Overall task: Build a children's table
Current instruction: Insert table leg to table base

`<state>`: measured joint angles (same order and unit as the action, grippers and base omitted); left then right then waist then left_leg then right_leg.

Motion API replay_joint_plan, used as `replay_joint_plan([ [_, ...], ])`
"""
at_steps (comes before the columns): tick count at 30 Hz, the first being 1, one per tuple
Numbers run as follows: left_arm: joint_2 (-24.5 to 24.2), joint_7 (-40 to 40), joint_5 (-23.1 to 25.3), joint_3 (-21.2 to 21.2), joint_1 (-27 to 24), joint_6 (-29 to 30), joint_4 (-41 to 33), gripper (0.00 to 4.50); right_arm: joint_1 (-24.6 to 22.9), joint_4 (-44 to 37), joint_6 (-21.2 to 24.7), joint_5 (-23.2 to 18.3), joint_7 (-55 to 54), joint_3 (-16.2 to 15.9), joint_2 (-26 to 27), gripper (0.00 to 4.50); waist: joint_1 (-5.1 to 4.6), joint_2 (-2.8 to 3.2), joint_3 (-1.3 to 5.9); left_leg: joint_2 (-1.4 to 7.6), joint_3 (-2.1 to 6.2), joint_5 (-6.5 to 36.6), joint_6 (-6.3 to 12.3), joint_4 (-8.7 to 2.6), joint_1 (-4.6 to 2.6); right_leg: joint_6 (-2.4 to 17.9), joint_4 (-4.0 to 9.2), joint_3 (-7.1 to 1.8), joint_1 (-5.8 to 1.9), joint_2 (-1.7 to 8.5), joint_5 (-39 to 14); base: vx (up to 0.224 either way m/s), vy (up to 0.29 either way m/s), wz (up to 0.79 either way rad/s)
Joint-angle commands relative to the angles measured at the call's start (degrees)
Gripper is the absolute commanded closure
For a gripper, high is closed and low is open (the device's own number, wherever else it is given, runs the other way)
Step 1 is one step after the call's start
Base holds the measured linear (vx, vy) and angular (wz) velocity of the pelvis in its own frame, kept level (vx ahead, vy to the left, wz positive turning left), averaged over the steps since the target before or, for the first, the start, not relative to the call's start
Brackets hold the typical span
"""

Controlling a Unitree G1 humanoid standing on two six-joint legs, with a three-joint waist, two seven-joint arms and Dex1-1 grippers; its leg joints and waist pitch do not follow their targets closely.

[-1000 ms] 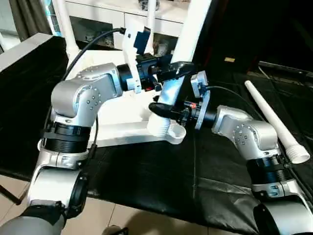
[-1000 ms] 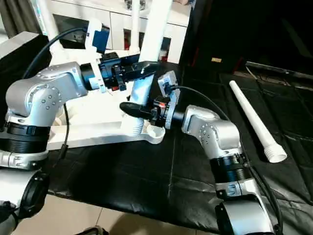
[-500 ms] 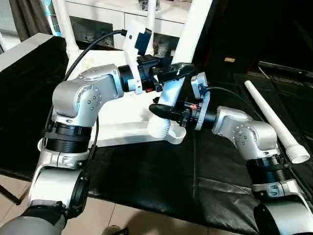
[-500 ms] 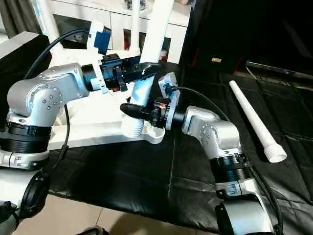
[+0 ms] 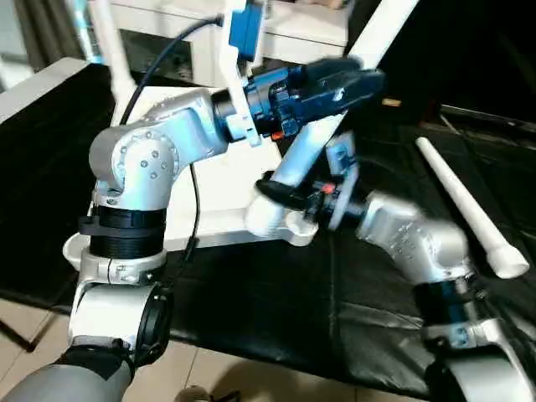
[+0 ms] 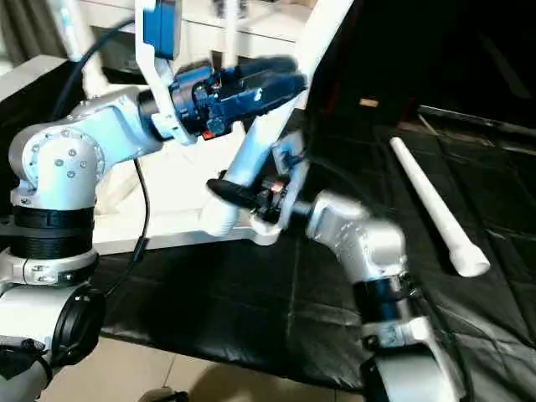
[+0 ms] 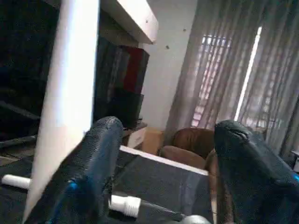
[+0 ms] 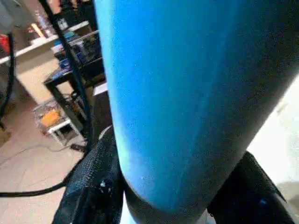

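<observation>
The white table top [image 5: 209, 226] lies upside down on the black mat. One white leg [image 5: 300, 157] leans up and to the right, its thick end at the near corner socket [image 5: 295, 229]. My right gripper [image 5: 281, 191] is shut on this leg just above the socket; in the right wrist view the leg [image 8: 187, 93] sits between the fingers [image 8: 93, 186]. My left gripper [image 5: 358, 80] is raised higher along the leg and stands open. In the left wrist view the leg [image 7: 70, 93] runs outside one finger [image 7: 105, 144], with nothing in the gap.
A loose white leg [image 5: 466, 206] lies on the black mat at the right. Another leg [image 5: 107, 42] stands upright at the table top's far left corner. A white cabinet [image 5: 167, 33] is behind. The black mat shows at the left.
The leg has tipped to the right at its top. My left gripper has risen and moved right along it and now stands open. The right gripper keeps its hold near the socket.
</observation>
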<state>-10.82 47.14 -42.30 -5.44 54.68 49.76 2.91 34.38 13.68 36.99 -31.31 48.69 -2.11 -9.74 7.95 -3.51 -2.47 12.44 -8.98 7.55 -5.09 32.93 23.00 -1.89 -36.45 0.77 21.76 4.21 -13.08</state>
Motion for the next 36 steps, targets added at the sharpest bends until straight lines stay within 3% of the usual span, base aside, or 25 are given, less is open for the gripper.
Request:
replay_joint_plan([
  [1, -1.6, -0.4, 2.9, 0.0, -0.4, -3.3, 0.1, 0.65, 0.0, -0.6, -2.2, 1.5, -1.2, 0.6, -0.5, 2.61, -0.02, 0.69, 3.95, -0.43, -1.02, 7.4, -2.71, -3.04, -1.93, 12.1, 3.42, -0.45, -2.63, 1.8, 6.2, 0.0, 0.0, 0.0],
  [3, -6.0, 0.1, 9.2, 2.6, -4.2, -8.3, 0.3, 0.6, 0.1, 4.1, -7.8, 6.8, -4.5, -0.2, -1.4, 2.61, -0.22, 1.15, 3.96, -0.41, -0.87, 8.3, -3.74, -3.2, -1.98, 10.2, 3.6, -0.49, -2.57, 1.78, 4.7, 0.0, 0.0, 0.0],
  [5, -7.4, 0.1, 10.2, 3.3, -5.9, -8.3, -0.4, 0.6, -0.1, 5.4, -9.5, 8.1, -6.0, 0.2, -1.5, 2.61, -0.41, 1.23, 3.81, -0.3, -0.92, 9.5, -4.9, -3.36, -2.12, 9.0, 3.76, -0.49, -2.22, 1.84, 2.3, 0.0, 0.0, 0.0],
  [8, -9.4, 1.4, 11.2, 4.0, -9.5, -9.9, -1.4, 0.6, -0.4, 9.1, -15.3, 11.8, -10.4, 1.0, -2.1, 2.61, -0.4, 1.56, 4.01, -0.25, -1.0, 9.3, -5.8, -3.22, -2.29, 9.9, 3.45, -0.45, -1.85, 1.6, 4.1, 0.0, 0.0, 0.0],
  [12, -13.0, 3.3, 16.9, 9.1, -13.9, -14.3, 0.9, 0.6, -1.3, 9.9, -17.3, 11.4, -13.8, 3.8, -1.8, 2.61, -0.37, 1.84, 4.04, -0.31, -0.82, 9.9, -5.26, -3.3, -2.24, 9.5, 3.49, -0.45, -2.0, 1.56, 4.8, 0.0, 0.0, 0.0],
  [13, -13.7, 3.2, 19.1, 11.3, -14.5, -15.8, 2.9, 0.6, -1.3, 10.0, -18.0, 11.5, -14.6, 4.5, -1.8, 2.61, -0.57, 1.78, 4.03, -0.33, -0.88, 10.0, -5.24, -3.29, -2.17, 9.4, 3.36, -0.47, -2.05, 1.5, 4.8, 0.0, 0.0, 0.0],
  [14, -14.7, 3.5, 22.5, 14.3, -15.1, -18.8, 5.3, 0.6, -1.4, 9.9, -18.7, 11.5, -15.0, 5.1, -1.8, 2.61, -0.52, 2.12, 4.01, -0.42, -0.85, 10.1, -5.1, -3.27, -2.2, 9.0, 3.45, -0.51, -1.94, 1.48, 4.5, 0.0, 0.0, 0.0],
  [15, -15.4, 3.8, 24.9, 16.6, -15.4, -20.9, 7.2, 0.6, -1.5, 9.8, -19.1, 11.5, -15.3, 5.5, -1.9, 2.61, -0.69, 1.94, 3.99, -0.39, -0.89, 10.8, -5.0, -3.29, -2.18, 8.6, 3.55, -0.59, -1.98, 1.54, 3.7, 0.0, 0.0, 0.0],
  [16, -15.9, 4.1, 27.1, 18.9, -15.5, -22.3, 9.3, 0.6, -1.5, 9.7, -19.2, 11.4, -15.6, 6.0, -1.9, 2.61, -0.69, 1.89, 4.02, -0.41, -0.89, 10.9, -5.02, -3.29, -2.19, 8.6, 3.56, -0.59, -2.0, 1.56, 3.4, 0.0, 0.0, 0.0],
  [17, -16.1, 4.3, 29.4, 20.9, -15.5, -24.0, 11.4, 0.6, -1.7, 9.6, -19.5, 11.3, -15.7, 6.3, -1.9, 2.61, -0.75, 2.38, 4.04, -0.43, -0.83, 10.8, -5.03, -3.3, -2.14, 8.4, 3.57, -0.63, -1.95, 1.6, 3.0, 0.0, 0.0, 0.0],
  [18, -15.8, 4.1, 31.3, 22.2, -15.3, -25.3, 14.1, 0.6, -1.9, 9.4, -19.7, 11.3, -15.7, 6.5, -1.9, 2.61, -0.92, 2.35, 4.06, -0.45, -0.81, 10.6, -5.08, -3.27, -2.07, 8.6, 3.51, -0.65, -2.04, 1.6, 3.7, 0.0, 0.0, 0.0],
  [22, -14.5, 3.7, 34.4, 24.0, -14.6, -28.3, 19.9, 0.6, -2.5, 9.2, -20.6, 11.5, -15.6, 6.2, -2.0, 2.61, -1.34, 2.49, 4.22, -0.53, -0.81, 9.4, -4.9, -3.09, -1.97, 10.4, 3.21, -0.54, -2.25, 1.54, 7.3, 0.0, 0.0, 0.0],
  [26, -12.7, 2.9, 38.6, 26.7, -12.8, -36.2, 31.2, 0.95, -4.9, 4.9, -20.0, 10.7, -14.8, 6.0, -1.7, 2.61, -1.77, 2.75, 4.04, -0.71, -0.85, 10.3, -3.53, -3.01, -1.91, 11.2, 3.64, -0.66, -2.42, 1.54, 7.2, 0.0, 0.0, 0.0],
  [27, -12.6, 2.7, 39.1, 26.8, -12.4, -37.4, 32.8, 0.98, -5.4, 4.2, -20.1, 10.8, -14.7, 5.8, -1.7, 2.61, -1.73, 2.73, 4.15, -0.57, -0.71, 10.1, -3.2, -3.02, -1.87, 11.4, 3.39, -0.67, -2.59, 1.69, 7.8, 0.0, 0.0, 0.0],
  [28, -12.4, 2.8, 39.2, 26.8, -12.1, -38.2, 34.2, 0.98, -5.7, 3.7, -20.2, 10.9, -14.6, 5.6, -1.7, 2.61, -1.7, 3.08, 4.16, -0.57, -0.7, 10.1, -3.18, -2.98, -1.9, 11.6, 3.31, -0.64, -2.49, 1.73, 7.9, 0.0, 0.0, 0.0],
  [29, -12.2, 2.9, 39.3, 26.6, -11.7, -39.1, 35.7, 1.26, -5.9, 3.4, -20.2, 10.9, -14.5, 5.5, -1.7, 2.61, -1.84, 2.94, 4.14, -0.58, -0.71, 10.1, -3.06, -2.99, -1.83, 11.9, 3.34, -0.64, -2.55, 1.71, 8.1, 0.0, 0.0, 0.0],
  [30, -11.9, 3.5, 39.6, 26.6, -11.0, -40.6, 38.1, 1.26, -6.3, 2.9, -20.2, 11.0, -14.5, 5.3, -1.7, 2.61, -1.95, 3.27, 4.12, -0.5, -0.66, 10.7, -3.14, -3.03, -1.94, 12.4, 3.34, -0.61, -2.42, 1.78, 7.6, 0.0, 0.0, 0.0],
  [32, -11.9, 3.9, 39.8, 26.7, -10.7, -41.1, 39.0, 1.43, -6.4, 2.9, -20.3, 11.1, -14.5, 5.2, -1.7, 2.61, -2.05, 3.23, 4.09, -0.35, -0.66, 11.9, -3.17, -3.12, -2.07, 13.0, 3.41, -0.61, -2.35, 1.87, 6.3, 0.0, 0.0, 0.0],
  [33, -11.6, 4.6, 40.2, 26.5, -10.1, -42.5, 41.1, 1.43, -6.8, 2.4, -20.3, 11.1, -14.5, 5.0, -1.7, 2.61, -2.06, 3.56, 4.08, -0.3, -0.61, 12.4, -3.25, -3.12, -2.1, 13.4, 3.38, -0.6, -2.27, 1.92, 5.9, 0.0, 0.0, 0.0],
  [36, -11.0, 5.7, 41.1, 26.2, -8.9, -45.2, 45.3, 1.83, -7.1, 1.9, -19.4, 11.5, -14.8, 4.5, -1.8, 2.61, -2.1, 3.34, 3.98, -0.41, -0.69, 12.2, -2.73, -3.1, -2.03, 13.5, 3.52, -0.67, -2.33, 1.85, 6.4, 0.0, 0.0, 0.0],
])
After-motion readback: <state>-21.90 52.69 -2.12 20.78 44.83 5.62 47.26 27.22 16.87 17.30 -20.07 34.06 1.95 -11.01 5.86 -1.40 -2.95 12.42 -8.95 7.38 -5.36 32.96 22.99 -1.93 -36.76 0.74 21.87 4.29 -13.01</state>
